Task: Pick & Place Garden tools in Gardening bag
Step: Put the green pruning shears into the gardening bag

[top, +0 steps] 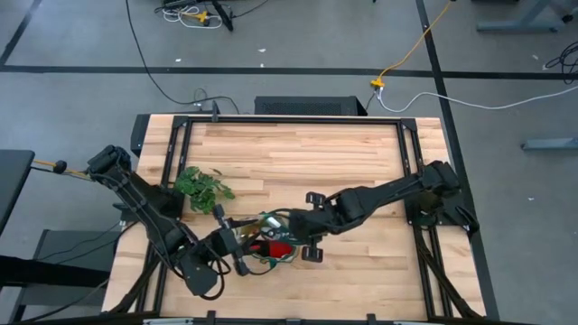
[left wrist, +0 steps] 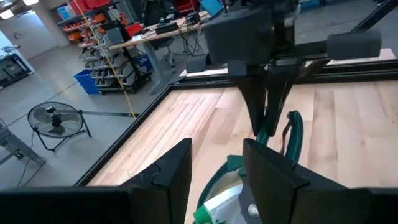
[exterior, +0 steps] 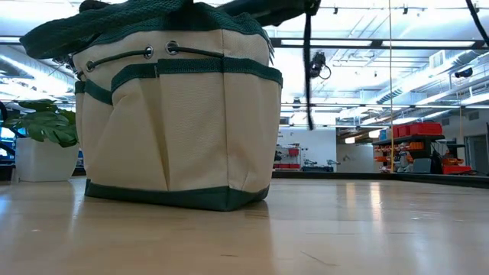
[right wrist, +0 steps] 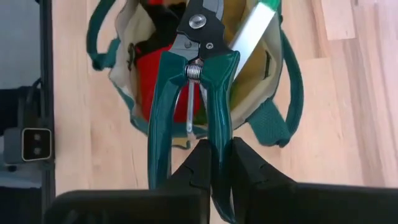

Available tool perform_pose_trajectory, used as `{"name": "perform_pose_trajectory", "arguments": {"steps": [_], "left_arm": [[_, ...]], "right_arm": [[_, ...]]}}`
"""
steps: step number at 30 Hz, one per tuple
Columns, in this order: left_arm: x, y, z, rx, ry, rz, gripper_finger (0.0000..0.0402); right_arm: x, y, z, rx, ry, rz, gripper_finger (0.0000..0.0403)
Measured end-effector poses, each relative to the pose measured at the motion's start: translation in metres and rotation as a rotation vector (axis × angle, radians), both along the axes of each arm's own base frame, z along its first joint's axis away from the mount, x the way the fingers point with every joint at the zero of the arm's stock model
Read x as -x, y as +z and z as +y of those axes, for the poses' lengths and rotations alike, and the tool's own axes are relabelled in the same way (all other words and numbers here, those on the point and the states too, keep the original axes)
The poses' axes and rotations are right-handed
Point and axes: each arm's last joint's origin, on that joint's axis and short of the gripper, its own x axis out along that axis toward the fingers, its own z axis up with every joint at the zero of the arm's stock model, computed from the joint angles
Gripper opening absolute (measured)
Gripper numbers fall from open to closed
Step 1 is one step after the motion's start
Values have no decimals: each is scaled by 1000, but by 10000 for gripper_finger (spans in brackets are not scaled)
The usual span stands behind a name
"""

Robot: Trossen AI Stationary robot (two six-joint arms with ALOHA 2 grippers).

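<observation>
Directly above the gardening bag point(right wrist: 186, 68) I hold the pruning shears point(right wrist: 194, 93) in the right gripper point(right wrist: 214, 165), fingers pinched narrow on one green handle. In the right wrist view the shears hang blade-first toward the bag's open mouth — their long axis runs from my fingers straight down into the opening, so the coming release turns on that line staying inside the rim. Inside the bag I see the red of the gloves point(right wrist: 163, 74) and the white trigger part of the spray bottle point(right wrist: 252, 31), just beside the blades.

From the camera above the table, the bag point(top: 271, 246) sits near the table's front edge, with the right gripper point(top: 312, 244) over its right side and the left gripper point(top: 237, 246) at its left side. The left gripper's fingers stand partly apart; whether they touch the bag's rim I cannot tell, though the left wrist view shows green trim and a loop handle point(left wrist: 293, 134) just past them. A potted plant stands beyond the bag, toward the left arm's base.

At table height the bag point(exterior: 179, 114) stands upright — a steady target, I judge. The right arm is the one placed to finish.
</observation>
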Motion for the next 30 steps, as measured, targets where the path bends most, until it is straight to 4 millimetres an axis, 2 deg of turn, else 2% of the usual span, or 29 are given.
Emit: {"name": "perform_pose_trajectory", "arguments": {"steps": [7,13,16,23,30], "left_arm": [[0,0,0,-13,-3,7,151],[0,0,0,-13,-3,7,151],[0,0,0,-13,-3,7,151],[0,0,0,-13,-4,8,151],[0,0,-1,-3,-22,19,151]], "right_arm": [[-6,-5,-2,-17,14,25,24],[-15,-1,1,-80,56,-56,81],[-15,-1,1,-69,80,-63,96],[-19,1,2,-82,89,-102,98],[-7,-5,0,-56,76,31,89]]}}
